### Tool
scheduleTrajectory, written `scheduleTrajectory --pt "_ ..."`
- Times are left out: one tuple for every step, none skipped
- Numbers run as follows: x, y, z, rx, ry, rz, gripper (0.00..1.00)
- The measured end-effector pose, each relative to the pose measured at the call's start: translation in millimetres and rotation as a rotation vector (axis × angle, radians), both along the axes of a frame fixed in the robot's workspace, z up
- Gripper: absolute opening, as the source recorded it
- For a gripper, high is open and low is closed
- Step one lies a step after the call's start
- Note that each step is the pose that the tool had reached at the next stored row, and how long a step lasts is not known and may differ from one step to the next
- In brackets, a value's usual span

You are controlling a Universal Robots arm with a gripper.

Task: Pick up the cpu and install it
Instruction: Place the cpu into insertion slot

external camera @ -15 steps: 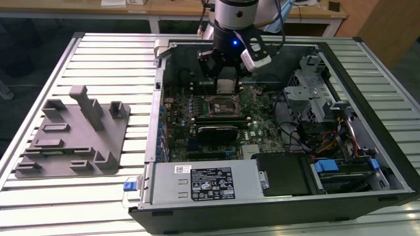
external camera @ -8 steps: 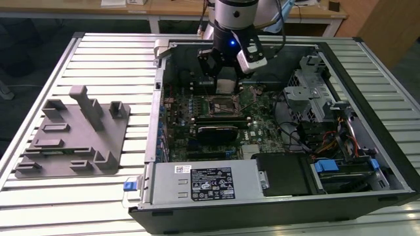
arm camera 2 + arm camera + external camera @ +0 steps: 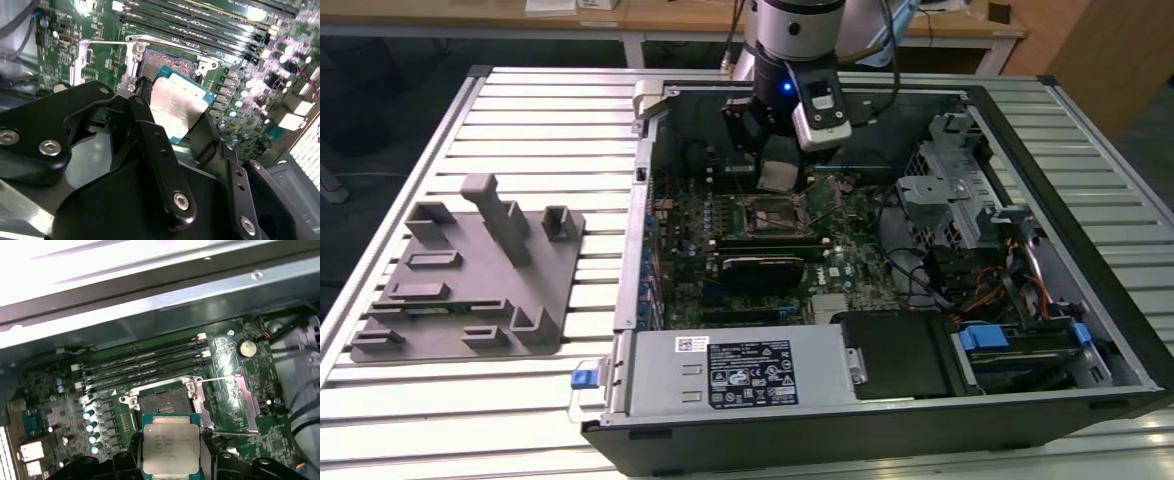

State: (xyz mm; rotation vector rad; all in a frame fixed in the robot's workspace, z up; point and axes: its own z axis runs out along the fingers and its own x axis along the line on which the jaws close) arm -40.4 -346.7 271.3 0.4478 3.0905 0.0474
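Observation:
The cpu (image 3: 170, 445) is a flat square chip with a silver top and a thin green-blue rim. My gripper (image 3: 171, 452) is shut on it, one black finger on each side edge. The chip hangs just above the motherboard, close beside the open square socket (image 3: 164, 402), whose metal load plate (image 3: 235, 402) is swung open to one side. In the second wrist view the cpu (image 3: 177, 107) sits between the fingers (image 3: 145, 92) with the socket (image 3: 167, 62) just beyond it. In the exterior view my gripper (image 3: 778, 178) hangs inside the open computer case, over the socket (image 3: 767, 212).
Memory slots (image 3: 145, 365) run alongside the socket. A black square block (image 3: 761, 270) sits nearer the front, then the power supply (image 3: 734, 370). A drive cage (image 3: 961, 190) and cables (image 3: 987, 290) fill the exterior view's right. A grey fixture (image 3: 467, 275) stands on the slatted table.

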Motion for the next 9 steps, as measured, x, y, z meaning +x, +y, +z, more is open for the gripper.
scheduleTrajectory --pt "0.0 0.0 -0.1 0.0001 0.0 -0.018 0.55" --pt "0.0 0.0 -0.2 0.0 0.0 -0.036 0.55" --pt "0.0 0.0 -0.3 0.0001 0.0 -0.056 0.55" --pt "0.0 0.0 -0.3 0.0 0.0 -0.074 0.55" --pt "0.0 0.0 -0.4 0.0 0.0 -0.092 0.55" --pt "0.0 0.0 -0.5 0.0 0.0 -0.11 0.55" --pt "0.0 0.0 -0.6 0.0 0.0 -0.127 0.55" --pt "0.0 0.0 -0.7 0.0001 0.0 -0.146 0.55" --pt "0.0 0.0 -0.7 0.0 0.0 -0.164 0.55"
